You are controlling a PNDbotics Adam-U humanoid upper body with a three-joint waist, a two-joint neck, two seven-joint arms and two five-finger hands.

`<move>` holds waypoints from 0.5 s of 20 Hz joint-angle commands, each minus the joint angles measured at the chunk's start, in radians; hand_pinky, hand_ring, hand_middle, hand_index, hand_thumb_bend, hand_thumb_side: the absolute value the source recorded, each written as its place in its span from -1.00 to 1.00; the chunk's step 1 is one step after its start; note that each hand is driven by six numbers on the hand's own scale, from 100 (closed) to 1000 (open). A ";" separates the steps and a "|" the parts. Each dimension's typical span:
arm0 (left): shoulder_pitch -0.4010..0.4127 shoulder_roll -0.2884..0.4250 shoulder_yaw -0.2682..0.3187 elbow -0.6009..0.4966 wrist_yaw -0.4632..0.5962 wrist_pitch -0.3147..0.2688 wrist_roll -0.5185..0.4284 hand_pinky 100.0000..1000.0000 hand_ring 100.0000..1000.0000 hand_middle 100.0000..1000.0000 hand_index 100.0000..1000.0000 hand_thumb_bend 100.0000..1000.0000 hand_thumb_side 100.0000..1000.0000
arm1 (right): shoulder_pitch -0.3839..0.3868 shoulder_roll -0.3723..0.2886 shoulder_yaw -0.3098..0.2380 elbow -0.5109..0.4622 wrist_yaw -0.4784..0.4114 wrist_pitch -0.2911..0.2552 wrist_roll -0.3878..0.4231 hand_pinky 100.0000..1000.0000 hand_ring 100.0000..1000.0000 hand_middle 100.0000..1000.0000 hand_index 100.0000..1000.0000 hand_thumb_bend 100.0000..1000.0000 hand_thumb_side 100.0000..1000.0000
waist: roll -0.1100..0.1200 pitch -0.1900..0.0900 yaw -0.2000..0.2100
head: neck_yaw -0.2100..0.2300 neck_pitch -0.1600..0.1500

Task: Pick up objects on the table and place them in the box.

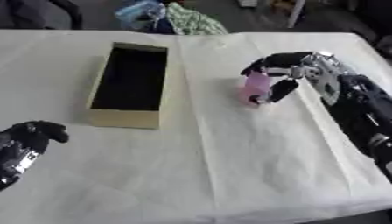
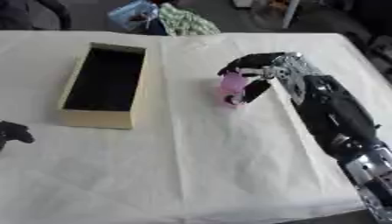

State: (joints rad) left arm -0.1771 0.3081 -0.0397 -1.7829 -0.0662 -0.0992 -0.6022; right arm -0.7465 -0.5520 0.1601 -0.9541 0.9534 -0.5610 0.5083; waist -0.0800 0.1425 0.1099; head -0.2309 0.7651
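A small pink bottle-like object (image 1: 255, 87) stands on the white tablecloth right of centre. My right hand (image 1: 287, 70) reaches in from the right, its fingers curled over the top and the thumb (image 1: 280, 90) against the object's right side. The open cardboard box (image 1: 127, 118) with a dark inside lies to the left of it, a clear gap between them. My left hand (image 1: 29, 135) hovers at the lower left edge with its fingers curled, holding nothing.
The white cloth covers the whole table (image 1: 229, 175), with folds running down the middle. Beyond the far edge lie a blue bag (image 1: 140, 12) and a green patterned cloth (image 1: 195, 22). The table's front edge shows at the bottom right.
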 commanded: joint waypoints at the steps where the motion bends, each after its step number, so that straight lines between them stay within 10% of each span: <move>1: -0.010 0.003 0.005 -0.012 0.001 -0.003 0.001 0.72 0.38 0.21 0.52 -1.00 0.40 | -0.011 -0.043 -0.010 -0.024 0.006 0.008 -0.036 0.52 0.39 0.45 0.94 -0.51 0.18 | 0.007 -0.010 -0.003 | -0.002 0.005; 10: -0.010 0.003 0.005 -0.012 0.001 -0.004 0.001 0.72 0.38 0.21 0.52 -1.00 0.41 | -0.007 -0.059 -0.006 -0.056 -0.009 0.027 -0.157 0.48 0.18 0.25 0.90 -0.50 -0.07 | 0.007 -0.008 -0.005 | -0.004 0.005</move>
State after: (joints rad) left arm -0.1771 0.3081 -0.0396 -1.7829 -0.0662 -0.1004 -0.6010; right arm -0.7386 -0.5683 0.1606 -0.9844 0.9496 -0.5354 0.3684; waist -0.0762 0.1461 0.1070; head -0.2325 0.7651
